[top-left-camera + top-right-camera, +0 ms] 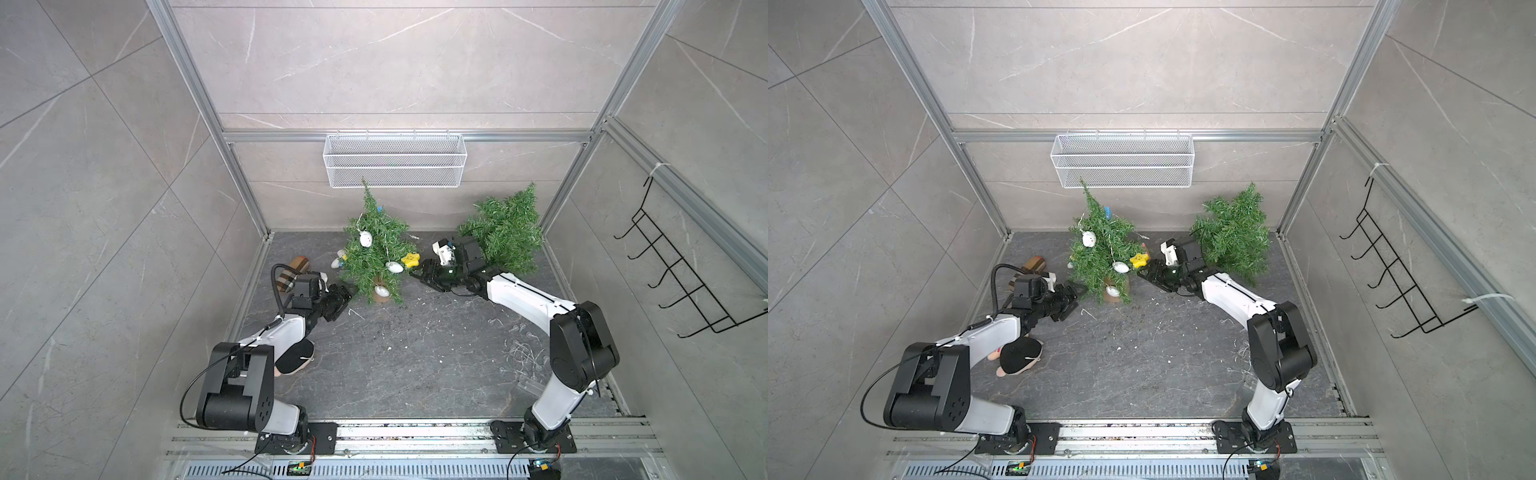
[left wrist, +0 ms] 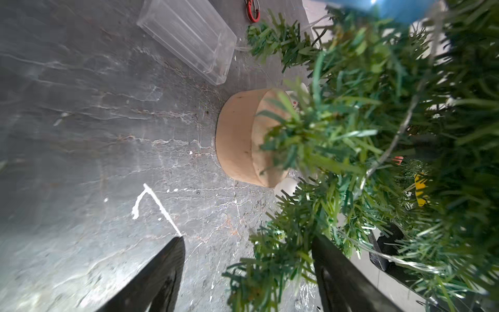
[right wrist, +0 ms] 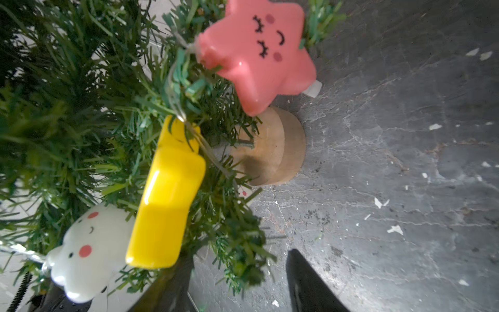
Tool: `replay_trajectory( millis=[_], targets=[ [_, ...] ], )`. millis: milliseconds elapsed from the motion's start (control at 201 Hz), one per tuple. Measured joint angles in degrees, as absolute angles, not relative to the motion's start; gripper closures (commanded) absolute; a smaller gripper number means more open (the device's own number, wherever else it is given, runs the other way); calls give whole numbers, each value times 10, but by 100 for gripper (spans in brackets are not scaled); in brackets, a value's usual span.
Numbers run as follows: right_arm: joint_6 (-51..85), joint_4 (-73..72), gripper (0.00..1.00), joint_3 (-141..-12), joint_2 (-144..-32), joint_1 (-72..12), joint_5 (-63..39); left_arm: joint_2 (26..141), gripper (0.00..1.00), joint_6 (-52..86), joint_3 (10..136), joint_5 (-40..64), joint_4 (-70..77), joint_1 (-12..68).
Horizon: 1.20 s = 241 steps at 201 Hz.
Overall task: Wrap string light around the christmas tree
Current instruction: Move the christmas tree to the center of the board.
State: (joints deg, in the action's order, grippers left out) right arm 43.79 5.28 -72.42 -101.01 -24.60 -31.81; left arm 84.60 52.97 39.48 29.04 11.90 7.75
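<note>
String light (image 1: pixel 365 239) with white, yellow and pink figures drapes the small upright christmas tree (image 1: pixel 376 266) at the middle back of the dark floor (image 1: pixel 415 365). Left gripper (image 1: pixel 343 297) sits at the tree's lower branches, fingers spread, foliage between them. Right gripper (image 1: pixel 417 276) is beside the yellow star (image 1: pixel 410 259), fingers apart, gripping nothing.

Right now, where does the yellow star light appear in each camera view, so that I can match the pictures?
In a top view: the yellow star light hangs on the decorated tree, at its right edge.
In a top view: yellow star light, same spot.
Left wrist: a small yellow patch deep among the needles.
Right wrist: large and close, between the pink star and the white light.
Shared landmark: the tree's wooden base.
</note>
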Motion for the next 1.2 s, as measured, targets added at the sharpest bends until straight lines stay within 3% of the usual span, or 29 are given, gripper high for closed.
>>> replay_trajectory(
  millis=[259,473,741,821,1199],
  targets=[
    [441,39,64,-726,-1031,-244,-327,877,40,559,393,298,190,103],
    [446,29,78,-726,-1031,-244,-330,880,68,573,393,305,213,109],
    [455,13,91,-726,-1031,-244,-337,868,96,575,393,306,210,109],
    [458,3,93,-726,-1031,-244,-343,855,100,574,393,306,206,106],
    [477,-22,97,-726,-1040,-251,-357,808,100,555,393,306,147,73]
  ],
)
